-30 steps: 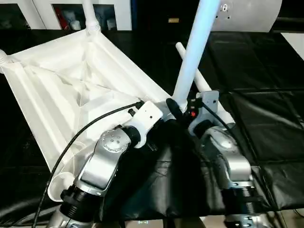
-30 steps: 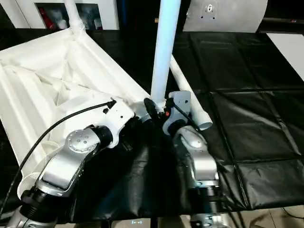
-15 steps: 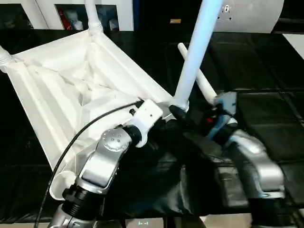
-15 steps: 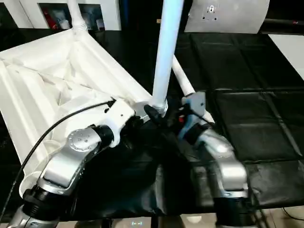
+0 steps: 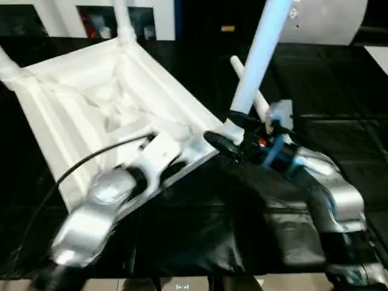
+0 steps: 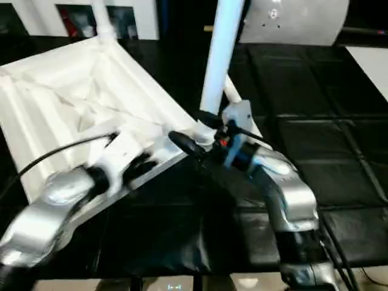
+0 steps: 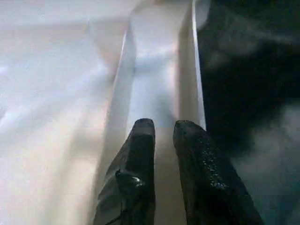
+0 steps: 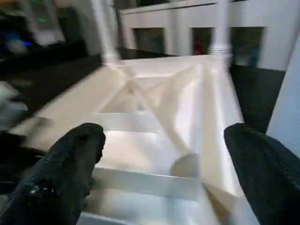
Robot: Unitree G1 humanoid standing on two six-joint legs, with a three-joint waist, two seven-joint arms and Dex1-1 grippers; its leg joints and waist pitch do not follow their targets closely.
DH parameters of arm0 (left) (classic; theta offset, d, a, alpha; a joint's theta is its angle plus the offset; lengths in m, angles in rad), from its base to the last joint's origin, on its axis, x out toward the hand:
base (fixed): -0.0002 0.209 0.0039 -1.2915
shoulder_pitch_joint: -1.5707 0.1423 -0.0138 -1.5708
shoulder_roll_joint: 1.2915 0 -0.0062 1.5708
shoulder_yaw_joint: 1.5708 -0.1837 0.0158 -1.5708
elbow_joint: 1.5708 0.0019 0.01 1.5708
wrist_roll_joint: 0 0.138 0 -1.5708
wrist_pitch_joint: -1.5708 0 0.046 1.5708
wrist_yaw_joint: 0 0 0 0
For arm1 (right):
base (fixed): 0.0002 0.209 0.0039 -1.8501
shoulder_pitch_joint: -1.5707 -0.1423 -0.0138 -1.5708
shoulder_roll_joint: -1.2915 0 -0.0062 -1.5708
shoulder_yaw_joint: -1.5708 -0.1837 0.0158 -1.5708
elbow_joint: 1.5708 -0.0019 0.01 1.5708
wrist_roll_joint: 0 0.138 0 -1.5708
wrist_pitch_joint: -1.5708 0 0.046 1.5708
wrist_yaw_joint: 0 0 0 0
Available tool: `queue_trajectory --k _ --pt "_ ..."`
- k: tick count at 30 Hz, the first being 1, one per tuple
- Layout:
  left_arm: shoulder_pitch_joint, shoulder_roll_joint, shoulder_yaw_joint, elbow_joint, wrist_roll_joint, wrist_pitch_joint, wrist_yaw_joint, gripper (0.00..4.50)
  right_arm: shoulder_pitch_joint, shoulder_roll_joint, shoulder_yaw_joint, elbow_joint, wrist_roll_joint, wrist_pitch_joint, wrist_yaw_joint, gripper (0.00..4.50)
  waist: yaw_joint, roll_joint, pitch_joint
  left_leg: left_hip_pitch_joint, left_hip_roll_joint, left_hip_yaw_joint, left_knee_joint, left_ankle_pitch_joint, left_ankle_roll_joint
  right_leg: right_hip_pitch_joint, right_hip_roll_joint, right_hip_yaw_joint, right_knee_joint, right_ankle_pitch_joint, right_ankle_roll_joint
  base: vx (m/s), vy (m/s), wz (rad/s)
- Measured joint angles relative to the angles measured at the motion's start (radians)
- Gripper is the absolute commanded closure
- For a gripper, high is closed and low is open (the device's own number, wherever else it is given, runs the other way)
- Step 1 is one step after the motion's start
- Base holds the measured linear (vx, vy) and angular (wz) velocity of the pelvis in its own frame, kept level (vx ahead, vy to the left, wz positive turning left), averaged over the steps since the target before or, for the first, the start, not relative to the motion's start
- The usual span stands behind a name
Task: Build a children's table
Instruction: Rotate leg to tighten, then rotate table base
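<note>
The white table top (image 5: 91,103) lies upside down on the black sheet, ribbed underside up. One white leg (image 5: 257,60) stands in its near right corner socket, and two more legs (image 5: 123,18) rise at the far corners. A loose leg (image 5: 260,106) lies behind the standing one. My right gripper (image 8: 171,154) is open at the foot of the standing leg, whose side (image 8: 288,93) shows just past one finger. My left gripper (image 7: 164,138) is shut, fingers lying over the top's near rim (image 7: 159,70).
The black sheet (image 5: 339,85) covers the work surface and is rumpled near the front edge (image 5: 236,242). White cabinets (image 5: 157,12) and a pale panel (image 5: 330,21) stand behind. A black cable (image 5: 79,167) runs along my left arm.
My right gripper has opened and risen at the leg's foot. My left arm has slid left along the top's near rim. The leg stays upright.
</note>
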Motion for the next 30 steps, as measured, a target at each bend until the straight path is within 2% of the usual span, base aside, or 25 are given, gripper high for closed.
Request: queue_trajectory --k 4,8,12,14,16,19,21,22,24,28,30 --pt "0.034 0.059 0.08 -0.06 -0.02 0.015 -0.025 3.6 -0.038 0.013 -0.033 0.071 0.003 -0.01 -0.026 0.0 0.016 0.0 0.0 0.0 0.0 0.0 0.003 0.0 -0.001 0.001 0.0 0.001 0.002 0.0 0.0 0.0 0.0 0.0" --pt "0.047 0.149 0.141 -0.107 -0.034 0.049 -0.057 3.6 -0.047 0.016 -0.042 0.104 0.006 -0.037 -0.019 0.0 0.02 0.0 0.0 0.0 0.0 0.0 0.008 0.0 -0.002 0.001 -0.001 0.001 0.008 0.0 0.0 0.0 0.0 0.0" --pt "0.054 0.184 0.161 -0.107 -0.027 0.072 -0.061 3.6 -0.024 0.004 -0.034 0.09 0.005 -0.056 0.004 0.0 0.019 -0.001 0.0 0.0 0.0 0.0 0.009 0.0 -0.002 0.001 -0.001 0.001 0.009 0.0 0.0 0.0 0.0 0.0" --pt "0.053 0.209 0.164 -0.099 -0.008 0.091 -0.047 3.6 0.023 0.003 -0.003 0.043 0.006 -0.05 0.023 0.0 0.018 -0.001 0.0 0.0 0.0 0.0 0.008 0.0 -0.002 0.001 -0.001 0.001 0.01 0.0 0.0 0.0 0.0 0.0" --pt "0.045 0.249 0.173 -0.073 0.019 0.116 -0.022 3.6 0.088 -0.014 0.06 -0.027 0.002 -0.03 0.05 0.0 0.018 -0.001 -0.001 0.0 0.001 -0.001 0.008 0.0 -0.002 0.001 0.0 0.001 0.01 0.0 0.001 0.0 0.0 0.0" --pt "0.038 0.294 0.176 -0.052 0.05 0.134 -0.01 3.6 0.136 -0.031 0.14 -0.048 -0.069 -0.011 0.035 0.0 0.015 -0.001 -0.001 0.0 0.001 -0.001 0.008 0.0 -0.002 0.0 0.0 0.001 0.01 0.0 0.001 0.0 0.0 0.0" --pt "0.035 0.3 0.177 -0.051 0.052 0.143 -0.01 3.6 0.145 -0.049 0.164 -0.048 -0.108 0.004 0.022 0.0 0.016 -0.001 -0.001 0.0 0.001 -0.001 0.009 -0.001 -0.003 0.001 0.0 0.001 0.009 0.0 0.001 0.0 0.0 0.0" --pt "0.033 0.3 0.177 -0.048 0.052 0.15 -0.01 3.89 0.146 -0.056 0.173 -0.047 -0.122 0.008 0.014 0.0 0.017 -0.001 -0.001 0.0 0.0 -0.001 0.009 -0.001 -0.004 0.001 0.0 0.001 0.009 0.0 0.001 0.0 0.0 0.0" --pt "0.032 0.302 0.177 -0.044 0.052 0.16 -0.01 3.97 0.147 -0.057 0.178 -0.048 -0.141 0.008 0.007 0.0 0.017 -0.001 -0.001 0.0 0.0 -0.001 0.01 -0.003 -0.006 0.001 0.0 0.001 0.01 0.0 0.001 0.0 0.0 0.0" --pt "0.027 0.383 0.176 -0.003 0.085 0.164 0.003 4.4 0.163 -0.088 0.189 -0.062 -0.17 0.04 -0.026 0.0 0.018 -0.001 -0.001 0.0 0.0 -0.002 0.01 -0.003 -0.007 0.001 0.0 0.001 0.01 0.0 0.001 0.0 0.0 0.0" --pt "0.027 0.388 0.175 0.01 0.094 0.164 0.005 4.46 0.164 -0.091 0.189 -0.062 -0.187 0.045 -0.036 0.0 0.017 -0.001 -0.001 0.0 0.0 -0.002 0.01 -0.003 -0.007 0.001 0.0 0.001 0.01 0.0 0.001 0.0 0.0 0.0"
